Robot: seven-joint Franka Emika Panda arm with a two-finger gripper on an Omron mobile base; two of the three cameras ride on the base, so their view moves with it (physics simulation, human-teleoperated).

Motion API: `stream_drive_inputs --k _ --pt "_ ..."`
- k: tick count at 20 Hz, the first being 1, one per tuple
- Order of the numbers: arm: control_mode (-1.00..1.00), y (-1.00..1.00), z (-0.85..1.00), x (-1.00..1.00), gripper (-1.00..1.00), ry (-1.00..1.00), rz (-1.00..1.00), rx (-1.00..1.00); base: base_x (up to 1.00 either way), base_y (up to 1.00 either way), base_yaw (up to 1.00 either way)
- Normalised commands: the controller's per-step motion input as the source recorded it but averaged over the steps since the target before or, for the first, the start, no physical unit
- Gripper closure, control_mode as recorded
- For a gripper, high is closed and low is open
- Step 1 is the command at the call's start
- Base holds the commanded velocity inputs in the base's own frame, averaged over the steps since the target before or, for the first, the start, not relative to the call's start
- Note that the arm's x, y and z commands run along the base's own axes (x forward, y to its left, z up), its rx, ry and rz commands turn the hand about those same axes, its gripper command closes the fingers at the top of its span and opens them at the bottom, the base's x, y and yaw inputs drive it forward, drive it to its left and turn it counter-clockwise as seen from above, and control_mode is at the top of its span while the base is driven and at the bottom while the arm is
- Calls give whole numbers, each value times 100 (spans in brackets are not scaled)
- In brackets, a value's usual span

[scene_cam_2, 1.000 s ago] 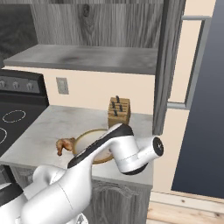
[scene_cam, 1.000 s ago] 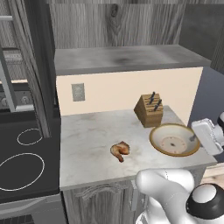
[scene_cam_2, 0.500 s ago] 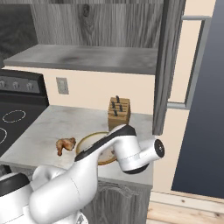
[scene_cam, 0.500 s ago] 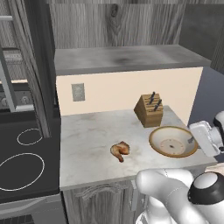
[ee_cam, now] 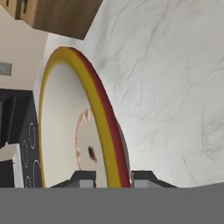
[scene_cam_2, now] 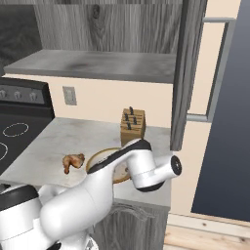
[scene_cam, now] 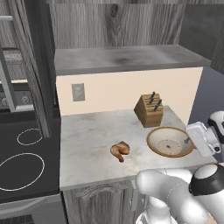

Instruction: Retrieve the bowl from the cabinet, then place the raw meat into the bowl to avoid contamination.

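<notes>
The bowl (scene_cam: pixel 169 142), tan with a darker rim, lies on the marble counter in front of the knife block. My gripper (scene_cam: pixel 189 140) reaches in from the right and is shut on the bowl's right rim. In the hand view the rim of the bowl (ee_cam: pixel 65 122) runs between my two fingertips, gripper (ee_cam: pixel 113 177). The raw meat (scene_cam: pixel 120 150), a small golden-brown piece, lies on the counter to the left of the bowl, apart from it. From the right side the raw meat (scene_cam_2: pixel 73 161) and a part of the bowl (scene_cam_2: pixel 99 158) show beside my arm. The cabinet (scene_cam: pixel 127 57) stands open above, its grey shelf bare.
A wooden knife block (scene_cam: pixel 149 109) stands against the wall right behind the bowl. A black stove (scene_cam: pixel 22 162) adjoins the counter on the left. The open cabinet door (scene_cam_2: pixel 188 73) hangs over the counter's right end. The counter's front edge runs close below the bowl.
The bowl has moved slightly over the counter with my gripper shut on its rim. My arm has shifted only slightly. The meat has not moved.
</notes>
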Motion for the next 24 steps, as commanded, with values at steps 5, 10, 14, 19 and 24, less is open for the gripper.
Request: stream_drive_inputs --k 5,10,14,19,24 --pt "-100 1 -19 19 100 0 0 0 0 0 0" --pt "-100 0 -22 22 100 0 0 -1 0 0 0" --pt "-100 0 -19 23 100 0 0 -1 0 0 0" --pt "-100 0 -18 26 100 0 -1 -1 0 0 0" --pt "-100 0 -20 29 100 0 -1 0 0 0 0"
